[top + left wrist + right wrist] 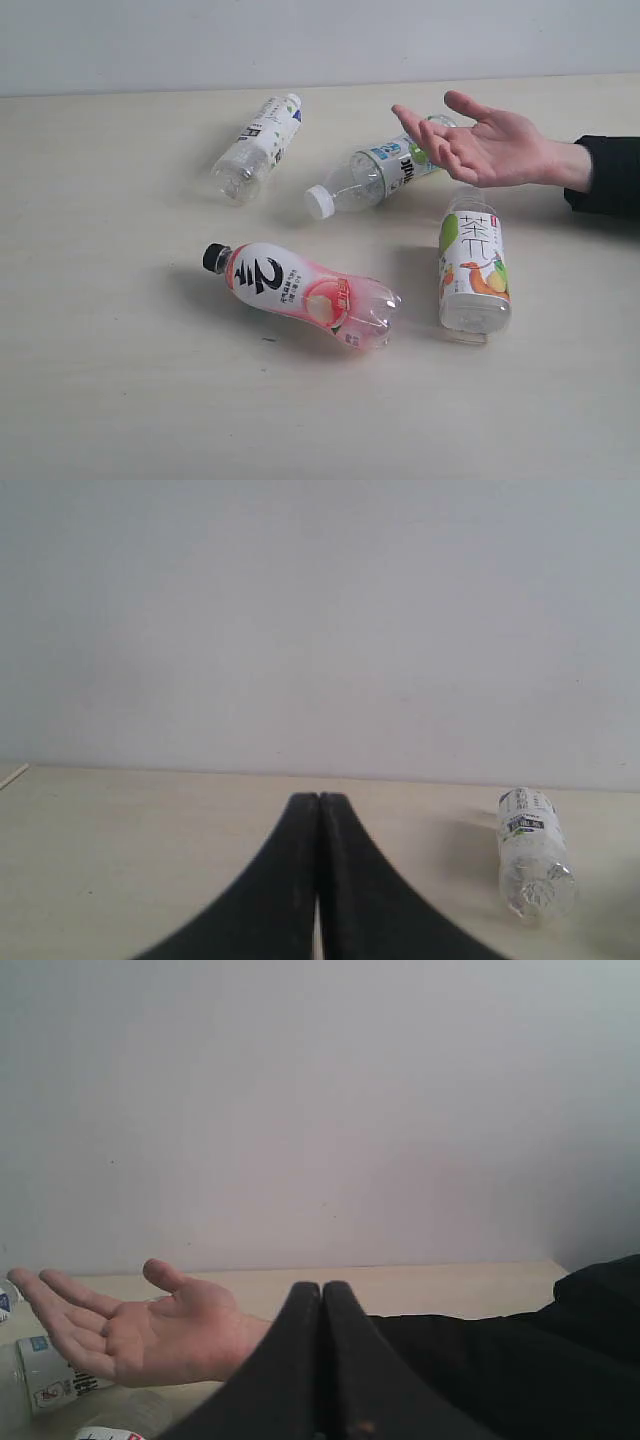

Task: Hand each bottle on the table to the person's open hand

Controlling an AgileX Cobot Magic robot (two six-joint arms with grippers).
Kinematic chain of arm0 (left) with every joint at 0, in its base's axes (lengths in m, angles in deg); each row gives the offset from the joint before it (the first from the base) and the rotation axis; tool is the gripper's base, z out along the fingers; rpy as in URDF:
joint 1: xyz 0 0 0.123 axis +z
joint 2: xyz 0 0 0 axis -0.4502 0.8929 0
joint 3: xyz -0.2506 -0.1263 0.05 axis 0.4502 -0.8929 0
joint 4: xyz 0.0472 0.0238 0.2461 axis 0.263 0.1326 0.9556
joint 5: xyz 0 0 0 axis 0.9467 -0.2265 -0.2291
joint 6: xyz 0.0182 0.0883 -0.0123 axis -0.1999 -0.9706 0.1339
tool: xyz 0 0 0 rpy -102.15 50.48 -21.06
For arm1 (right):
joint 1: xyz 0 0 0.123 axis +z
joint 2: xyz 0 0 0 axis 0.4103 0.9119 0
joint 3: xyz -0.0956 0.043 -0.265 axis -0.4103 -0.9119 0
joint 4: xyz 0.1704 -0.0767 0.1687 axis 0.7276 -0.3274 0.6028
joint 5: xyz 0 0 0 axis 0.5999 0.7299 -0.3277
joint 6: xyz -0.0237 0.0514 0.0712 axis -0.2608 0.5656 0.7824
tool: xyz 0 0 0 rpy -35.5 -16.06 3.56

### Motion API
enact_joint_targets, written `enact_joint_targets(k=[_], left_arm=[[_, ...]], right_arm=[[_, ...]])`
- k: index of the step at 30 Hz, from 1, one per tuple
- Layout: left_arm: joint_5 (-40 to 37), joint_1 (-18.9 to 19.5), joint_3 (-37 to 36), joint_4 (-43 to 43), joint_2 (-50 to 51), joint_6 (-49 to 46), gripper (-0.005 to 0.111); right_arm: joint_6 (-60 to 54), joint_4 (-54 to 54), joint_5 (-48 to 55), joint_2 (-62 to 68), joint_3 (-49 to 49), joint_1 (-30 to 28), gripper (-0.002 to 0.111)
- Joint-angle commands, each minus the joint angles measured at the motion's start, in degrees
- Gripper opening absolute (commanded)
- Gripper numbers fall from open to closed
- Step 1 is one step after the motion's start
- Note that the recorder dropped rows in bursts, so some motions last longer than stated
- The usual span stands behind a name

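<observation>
Pink-labelled bottle [300,292], bold black character, orange-print bottle [473,265] marked 茶

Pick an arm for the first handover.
Right, probably. The right gripper, shut, faces the open hand, with the orange-print bottle near that hand; the left gripper sees only one far bottle.

Bottles [300,292] lie scattered on table [100,400]; open hand [490,148] at right.
</observation>
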Motion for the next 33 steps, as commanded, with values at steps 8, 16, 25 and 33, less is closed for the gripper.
enact_joint_targets(k=[8,16,25,33], left_arm=[[0.2,-0.4,-0.1,0.1,-0.4,-0.1,0.000],[0.2,-0.4,-0.1,0.1,-0.4,-0.1,0.000],[0.2,-0.4,-0.1,0.1,-0.4,-0.1,0.000],[0.2,-0.4,-0.1,0.1,-0.4,-0.1,0.000]], right_arm=[[8.6,9.5,-7.9,-0.3,-0.2,-0.2,0.000],[20.8,22.7,-11.1,-0.3,-0.2,-0.2,0.000],[35.2,-1.0,-6.9,6.5,8.5,-0.1,0.000],[45.3,-29.2,-1.9,42.3,33.8,20.9,0.000]])
